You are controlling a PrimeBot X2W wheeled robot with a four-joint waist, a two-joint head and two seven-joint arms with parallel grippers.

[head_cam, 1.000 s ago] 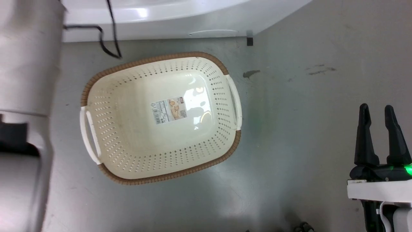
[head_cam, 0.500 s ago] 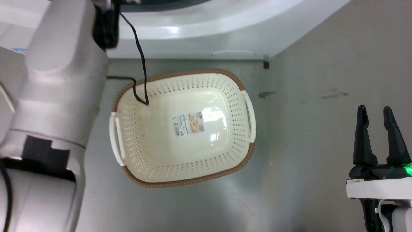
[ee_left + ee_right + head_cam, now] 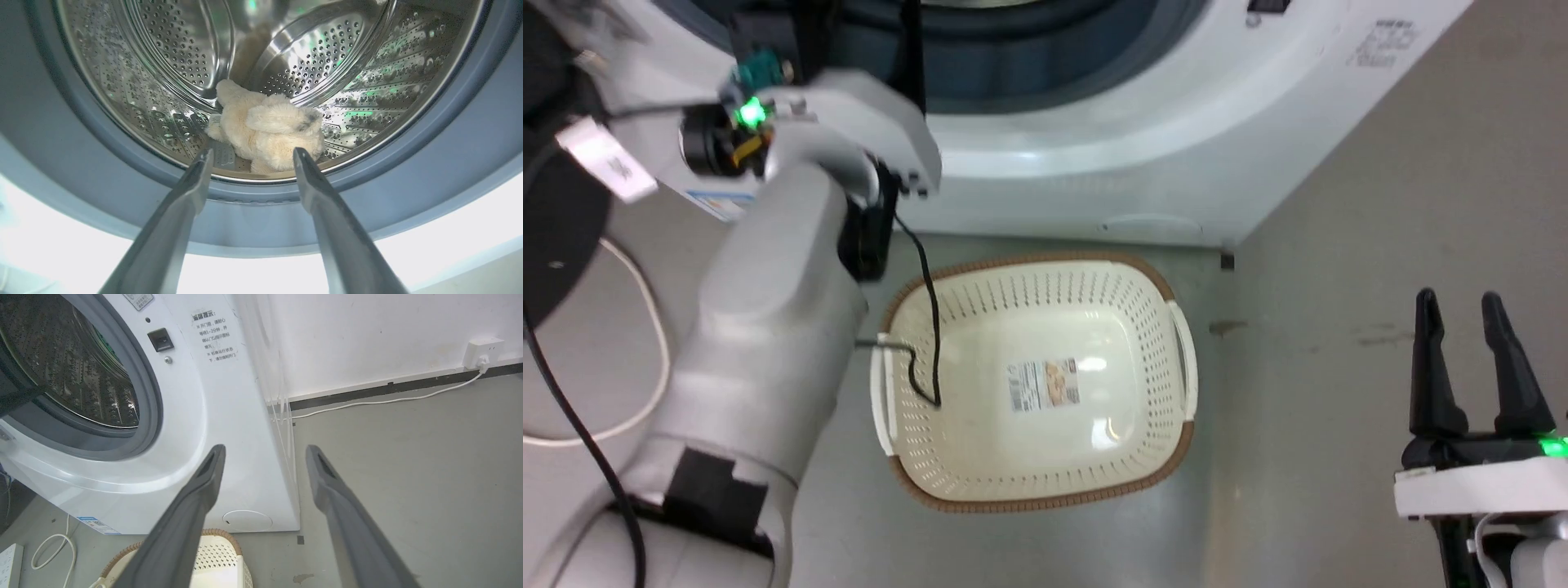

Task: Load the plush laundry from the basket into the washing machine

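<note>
plush laundry (image 3: 265,130) lies low in the drum (image 3: 171,49) of the washing machine (image 3: 1143,139), close behind the grey seal (image 3: 261,216); we fear it could slump back out. left pincer (image 3: 252,152) and right pincer (image 3: 1458,296) stand apart, empty; basket (image 3: 1152,376) bare

Head camera: high, facing steeply down at the basket (image 3: 1152,359) on the floor (image 3: 1339,245), the washing machine (image 3: 1094,163) along the far edge. Left wrist camera: near the machine's door opening, facing into the drum (image 3: 163,61). Right wrist camera: farther back, right of the basket, facing the machine's front; both shared with the head view.
</note>
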